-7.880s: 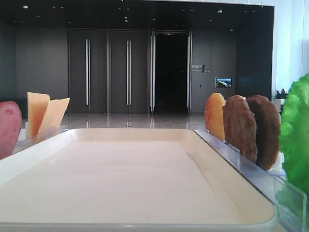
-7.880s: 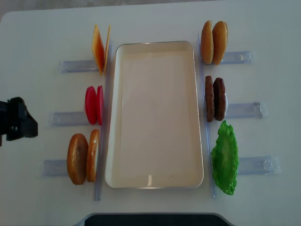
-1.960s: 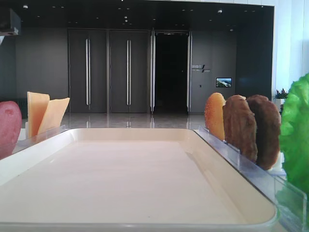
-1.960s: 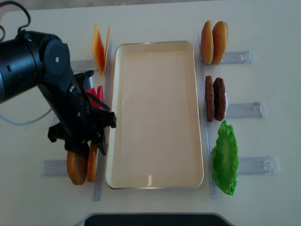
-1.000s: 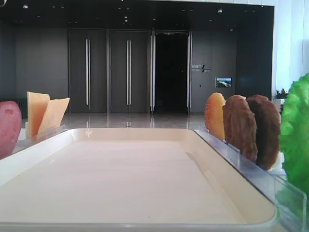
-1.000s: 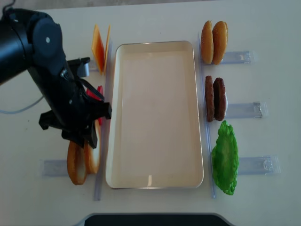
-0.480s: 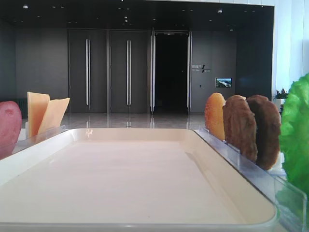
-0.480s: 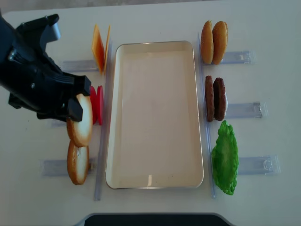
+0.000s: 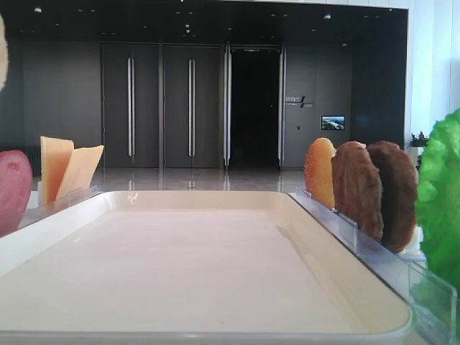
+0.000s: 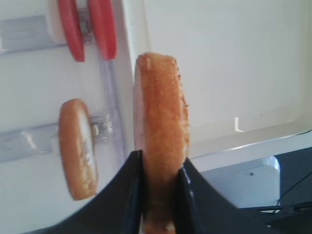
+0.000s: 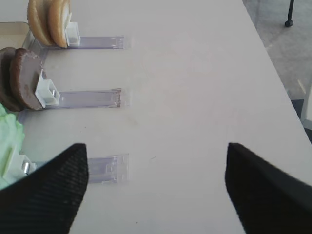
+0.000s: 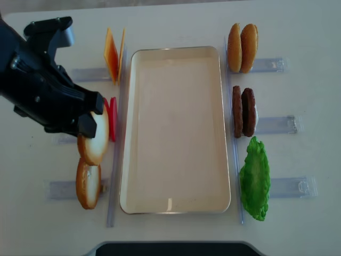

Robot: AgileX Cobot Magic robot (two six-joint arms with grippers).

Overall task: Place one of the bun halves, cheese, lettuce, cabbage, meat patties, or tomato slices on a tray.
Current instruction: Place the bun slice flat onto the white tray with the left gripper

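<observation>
Left end effector (image 10: 160, 178) clenched on a bun half (image 10: 161, 131), held on edge and lifted off the tabletop (image 12: 298, 32); fingers (image 10: 131, 190) press both flat faces. Overhead, the bun (image 12: 95, 140) hangs just outside the tray (image 12: 176, 53) rim, at 9 o'clock of it, with the black arm (image 12: 40, 85) covering its upper part and the bun hiding part of one tomato slice (image 12: 113, 118). Second bun half (image 12: 88, 184) stands in its holder at 7 o'clock of the tray. Arm reaches in from 10 o'clock.

Right end effector (image 11: 156, 185): two dark fingers (image 11: 48, 190) spread well apart, nothing between them, above bare tabletop. Patties (image 11: 22, 78) and lettuce (image 11: 9, 141) cut off at the left edge of that view.
</observation>
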